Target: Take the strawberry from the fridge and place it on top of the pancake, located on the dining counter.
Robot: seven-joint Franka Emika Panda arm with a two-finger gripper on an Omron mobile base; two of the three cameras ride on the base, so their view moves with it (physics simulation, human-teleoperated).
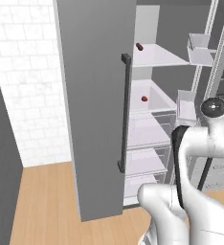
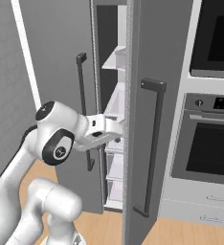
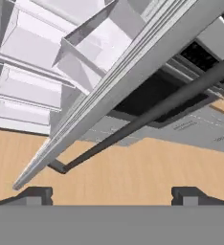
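A white brick wall (image 1: 23, 72) meets a light wood plank floor (image 1: 42, 206). Built-in ovens (image 2: 209, 139) stack above grey drawers (image 2: 200, 210).

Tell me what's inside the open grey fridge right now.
Inside the tall grey two-door fridge: white shelves, clear drawers, door bins. A small dark maroon item lies on the upper shelf, a small bright red strawberry on the shelf below. The white arm and doors hide the rest.

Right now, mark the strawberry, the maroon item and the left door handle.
strawberry (image 1: 144, 98): left base view, berry's middle, on the middle shelf.
maroon item (image 1: 139, 46): left base view, its middle, upper shelf.
left door handle (image 1: 125, 112): left base view, bar's mid-length.
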